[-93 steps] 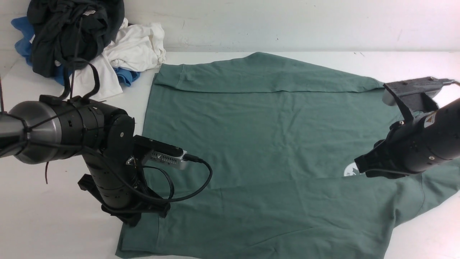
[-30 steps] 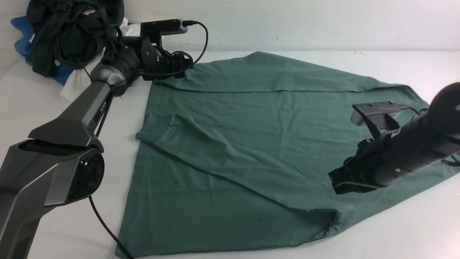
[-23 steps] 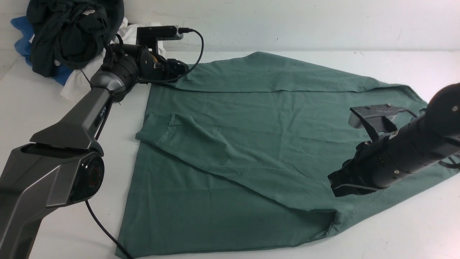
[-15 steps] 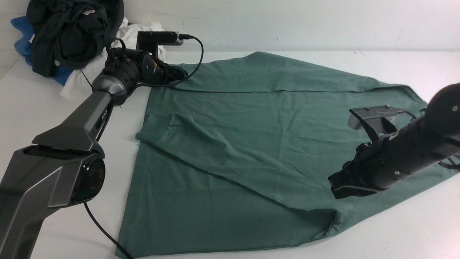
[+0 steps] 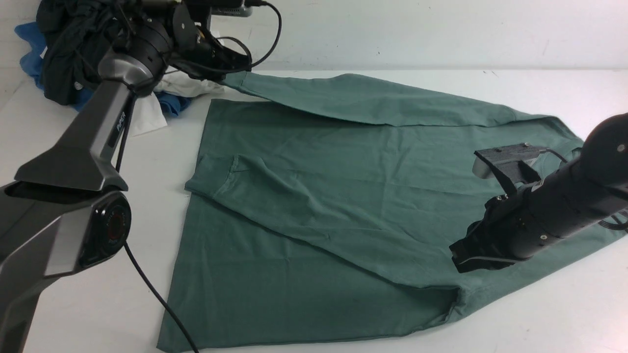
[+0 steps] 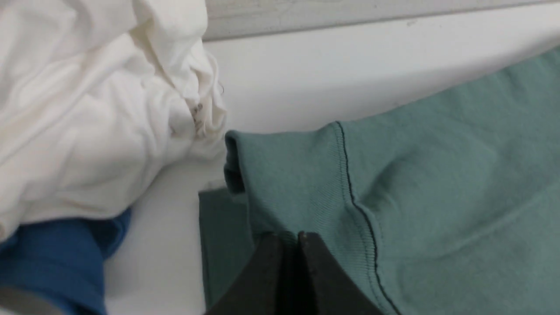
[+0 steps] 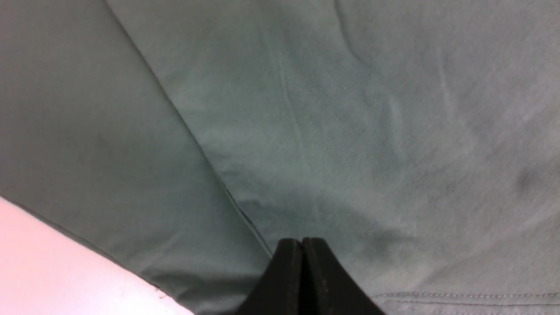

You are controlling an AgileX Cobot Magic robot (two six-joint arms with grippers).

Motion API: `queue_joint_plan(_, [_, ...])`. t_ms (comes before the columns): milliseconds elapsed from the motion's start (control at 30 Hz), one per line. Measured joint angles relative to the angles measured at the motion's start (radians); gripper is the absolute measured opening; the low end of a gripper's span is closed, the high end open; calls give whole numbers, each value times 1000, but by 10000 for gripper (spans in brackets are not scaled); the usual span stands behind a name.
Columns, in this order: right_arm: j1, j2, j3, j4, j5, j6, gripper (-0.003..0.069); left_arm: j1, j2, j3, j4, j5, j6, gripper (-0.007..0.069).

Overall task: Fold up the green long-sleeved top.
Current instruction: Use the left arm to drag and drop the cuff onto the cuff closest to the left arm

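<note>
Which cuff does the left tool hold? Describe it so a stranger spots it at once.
On the white table, find the green long-sleeved top, then its far left corner beside the heap of clothes. The far sleeve cuff is there, pinched in the shut left tool and raised off the table; the other cuff lies flat on the top's body.

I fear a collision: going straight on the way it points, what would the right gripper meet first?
Probably the sage-green cotton long-sleeved top, lying just before the right gripper.
</note>
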Motion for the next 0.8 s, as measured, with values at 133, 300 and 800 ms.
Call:
queue_joint_plan(133, [0,0,0,0,0,-13,-10,0,-45,-20,0,188,32,13])
queue_joint_plan(300, [0,0,0,-10,0,-18,-10,-2,-152,1,-28,237,52,13])
queue_joint_plan(800, [0,-58,0,-74,27,-19,-10,-119,-317,563,-41,235,53,13])
